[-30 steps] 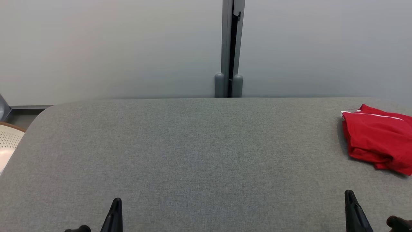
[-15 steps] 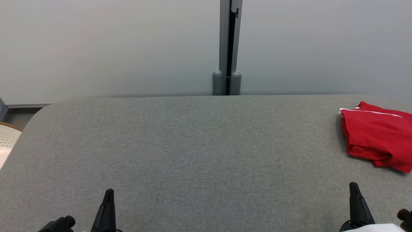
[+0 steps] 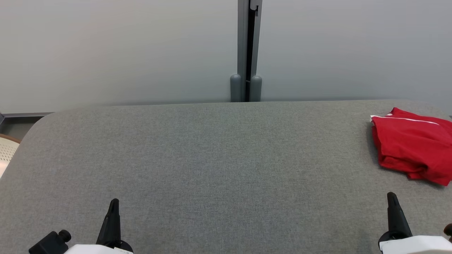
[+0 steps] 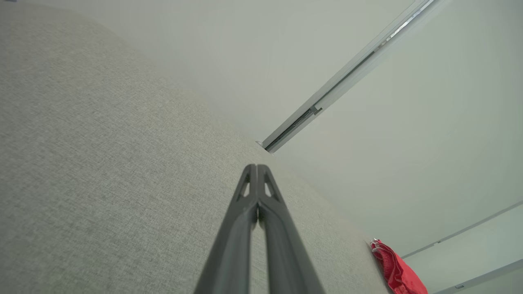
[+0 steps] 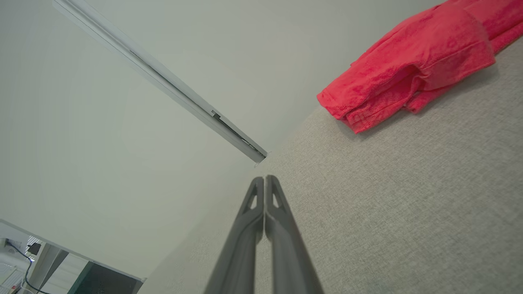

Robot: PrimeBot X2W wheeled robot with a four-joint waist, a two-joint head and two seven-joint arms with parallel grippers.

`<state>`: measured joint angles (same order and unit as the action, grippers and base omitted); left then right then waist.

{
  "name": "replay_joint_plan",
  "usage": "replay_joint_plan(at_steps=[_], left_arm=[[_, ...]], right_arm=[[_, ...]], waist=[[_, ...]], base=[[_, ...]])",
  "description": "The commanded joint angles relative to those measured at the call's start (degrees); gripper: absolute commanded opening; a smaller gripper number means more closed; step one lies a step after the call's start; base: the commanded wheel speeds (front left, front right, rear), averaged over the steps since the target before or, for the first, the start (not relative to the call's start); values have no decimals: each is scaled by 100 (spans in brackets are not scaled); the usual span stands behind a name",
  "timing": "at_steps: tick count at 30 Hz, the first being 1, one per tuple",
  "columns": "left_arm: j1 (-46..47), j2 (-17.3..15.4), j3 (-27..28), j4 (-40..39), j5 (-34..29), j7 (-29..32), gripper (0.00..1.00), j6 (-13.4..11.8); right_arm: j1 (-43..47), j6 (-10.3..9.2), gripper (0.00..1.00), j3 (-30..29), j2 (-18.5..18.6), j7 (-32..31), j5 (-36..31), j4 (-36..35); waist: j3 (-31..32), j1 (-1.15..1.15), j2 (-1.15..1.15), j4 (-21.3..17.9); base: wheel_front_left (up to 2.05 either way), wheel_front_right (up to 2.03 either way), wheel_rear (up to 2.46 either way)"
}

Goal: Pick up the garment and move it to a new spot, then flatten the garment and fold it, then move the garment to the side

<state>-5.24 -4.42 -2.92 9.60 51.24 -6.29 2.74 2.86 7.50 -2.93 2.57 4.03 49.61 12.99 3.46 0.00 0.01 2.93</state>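
Observation:
The garment (image 3: pixel 413 144) is red with a thin white stripe and lies folded in a small stack at the far right of the grey fabric table (image 3: pixel 212 158). It shows close up in the right wrist view as the garment (image 5: pixel 412 73) and small at the table's far end as the garment (image 4: pixel 398 271) in the left wrist view. My left gripper (image 3: pixel 113 204) is shut and empty at the lower left. At the lower right my right gripper (image 3: pixel 391 196) is also shut and empty, a short way in front of the garment. Both sets of fingers point away from me, tips together (image 4: pixel 256 167) (image 5: pixel 264 179).
A pale wall with a grey vertical post (image 3: pixel 246 53) stands right behind the table's far edge. A perforated white chair (image 3: pixel 5 153) shows past the table's left edge. The table's corners are rounded.
The whole head picture has shifted, so the camera moved. Both grippers now reach further up the picture, with their white wrists showing; both stay shut. The garment lies as before.

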Motion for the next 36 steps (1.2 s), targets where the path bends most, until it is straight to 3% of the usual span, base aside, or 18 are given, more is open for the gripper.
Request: replay_joint_plan(at_steps=[1,36], left_arm=[[194,-34,44,-42,182,28,0,46],[699,-51,375,201,2343,570,0,282]], right_arm=[[-158,0,0,-23,27,-40,168,-42],[-570,0,0,-204,38,-583,2304,26]], waist=[[-5,0,-1,-4],[-161,0,-1,-129]], base=[[0,0,0],[0,0,0]])
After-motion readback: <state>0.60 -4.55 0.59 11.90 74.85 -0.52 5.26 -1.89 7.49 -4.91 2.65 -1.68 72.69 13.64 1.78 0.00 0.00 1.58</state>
